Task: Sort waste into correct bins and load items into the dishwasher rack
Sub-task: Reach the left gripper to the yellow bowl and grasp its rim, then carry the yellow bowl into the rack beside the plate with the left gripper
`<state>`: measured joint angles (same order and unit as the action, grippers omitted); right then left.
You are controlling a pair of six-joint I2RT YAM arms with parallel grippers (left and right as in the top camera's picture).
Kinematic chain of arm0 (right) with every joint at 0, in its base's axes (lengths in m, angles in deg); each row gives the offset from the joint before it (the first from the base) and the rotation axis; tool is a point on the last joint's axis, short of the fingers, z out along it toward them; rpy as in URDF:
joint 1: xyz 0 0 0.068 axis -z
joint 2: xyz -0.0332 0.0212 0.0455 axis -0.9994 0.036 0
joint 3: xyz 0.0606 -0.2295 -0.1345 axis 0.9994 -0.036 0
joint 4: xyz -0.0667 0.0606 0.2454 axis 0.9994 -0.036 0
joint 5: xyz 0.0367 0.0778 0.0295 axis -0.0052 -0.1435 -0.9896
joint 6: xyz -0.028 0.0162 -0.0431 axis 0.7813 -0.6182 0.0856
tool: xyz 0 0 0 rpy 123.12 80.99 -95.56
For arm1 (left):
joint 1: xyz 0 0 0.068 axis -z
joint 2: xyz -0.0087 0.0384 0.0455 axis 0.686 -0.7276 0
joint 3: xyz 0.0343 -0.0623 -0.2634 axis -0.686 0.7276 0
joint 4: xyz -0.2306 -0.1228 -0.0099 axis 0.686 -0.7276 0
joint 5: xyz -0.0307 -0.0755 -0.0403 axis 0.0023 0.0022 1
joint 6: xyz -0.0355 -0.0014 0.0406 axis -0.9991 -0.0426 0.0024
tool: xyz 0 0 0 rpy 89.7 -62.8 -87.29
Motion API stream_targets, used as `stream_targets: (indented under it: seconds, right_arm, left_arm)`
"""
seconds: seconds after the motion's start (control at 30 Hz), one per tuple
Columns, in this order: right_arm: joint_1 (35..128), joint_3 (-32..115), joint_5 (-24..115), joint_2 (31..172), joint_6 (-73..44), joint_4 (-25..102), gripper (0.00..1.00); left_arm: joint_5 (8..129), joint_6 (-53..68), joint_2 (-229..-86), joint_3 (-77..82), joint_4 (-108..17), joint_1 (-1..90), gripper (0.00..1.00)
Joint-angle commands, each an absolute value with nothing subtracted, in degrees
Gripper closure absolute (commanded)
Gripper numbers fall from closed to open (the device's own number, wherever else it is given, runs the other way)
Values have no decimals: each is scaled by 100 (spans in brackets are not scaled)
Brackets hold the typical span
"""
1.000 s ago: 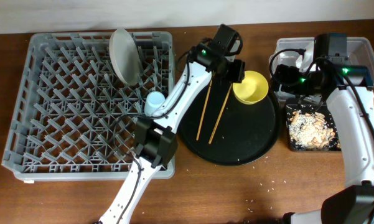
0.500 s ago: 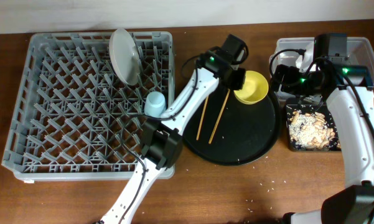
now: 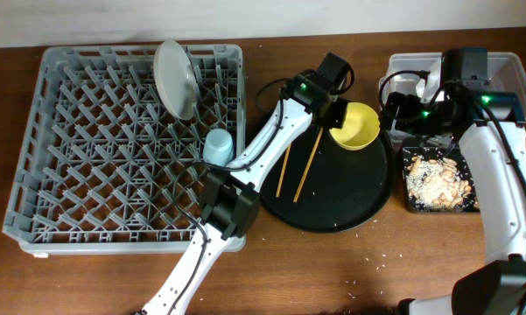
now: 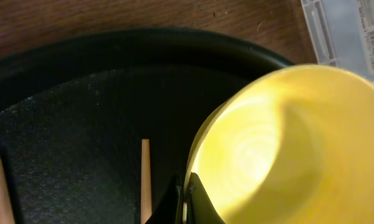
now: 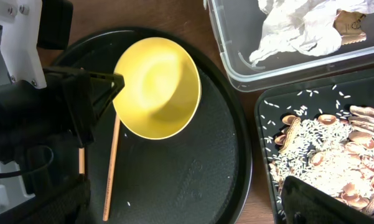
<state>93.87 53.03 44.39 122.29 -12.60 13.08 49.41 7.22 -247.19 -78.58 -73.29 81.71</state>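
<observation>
My left gripper is shut on the left rim of the yellow bowl, which sits tilted at the back of the round black tray. In the left wrist view the rim is pinched between both fingertips, and the bowl fills the right side. Two wooden chopsticks lie on the tray just left of the bowl. My right gripper hovers open and holds nothing between the bowl and the bins; one finger shows over the food tray.
The grey dishwasher rack on the left holds a white plate on edge and a light blue cup. The clear tub holds crumpled tissues and a wrapper. The shallow black tray holds nut scraps and rice.
My left gripper's jaws have closed onto the bowl's rim, and the arm has moved slightly down. The right arm has stayed put.
</observation>
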Motion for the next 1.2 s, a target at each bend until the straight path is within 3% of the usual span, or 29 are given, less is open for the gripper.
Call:
stream_targets:
  seconds: [0.0,0.17,0.37,0.53,0.9,1.17]
  right_arm:
    - [9402,5425,4511,12048,-1291,1303,2]
    - [9402,5425,4511,12048,-1291,1303,2]
    - [9402,5425,4511,12048,-1291,1303,2]
    - [9402,5425,4511,12048,-1291,1303,1]
    - [9402,5425,4511,12048,-1291,1303,1]
    - [9402,5425,4511,12048,-1291,1303,1]
  left_arm:
    - [4585,1140,-24474,-8097,-7675,7939,99]
    - [3039,1422,-23469,-8621,-8547,7513,100]
    - [-143,1422,-22444,-8715,-8988,7108,100]
    - [-2510,1470,-22560,-8619,-8938,6910,100]
    - [-3284,1695,-23718,-8556,-8355,6818,100]
    - [-3046,1695,-23924,-8523,-8556,6971,100]
